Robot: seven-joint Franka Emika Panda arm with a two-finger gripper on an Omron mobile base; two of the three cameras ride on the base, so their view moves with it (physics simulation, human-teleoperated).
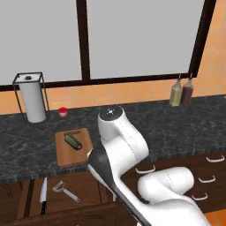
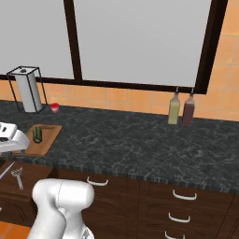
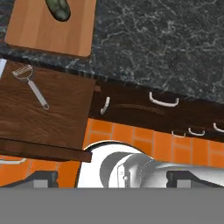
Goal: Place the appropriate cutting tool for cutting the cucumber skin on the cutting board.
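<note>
The silver-grey peeler (image 3: 30, 85) lies in an open wooden drawer (image 3: 57, 118) below the counter edge, its looped head toward the counter. It also lies there in the base views as the peeler (image 1: 65, 190) and the peeler (image 2: 17, 176). The brown cutting board (image 1: 66, 154) rests on the dark counter just above the drawer, with the dark green cucumber (image 1: 73, 141) on it. In the hand view the board (image 3: 39, 30) and the cucumber (image 3: 57, 8) are at the top left. My gripper (image 3: 117, 180) is open and empty, well back from the drawer, with its fingertips (image 3: 41, 179) wide apart.
A black-handled knife (image 1: 43, 196) lies in the drawer left of the peeler. A paper towel stand (image 1: 31, 99) and a small red cup (image 1: 63, 111) stand at the back left. Two bottles (image 1: 181, 93) stand at the back right. Shut drawers with white handles (image 3: 164, 101) line the cabinet front.
</note>
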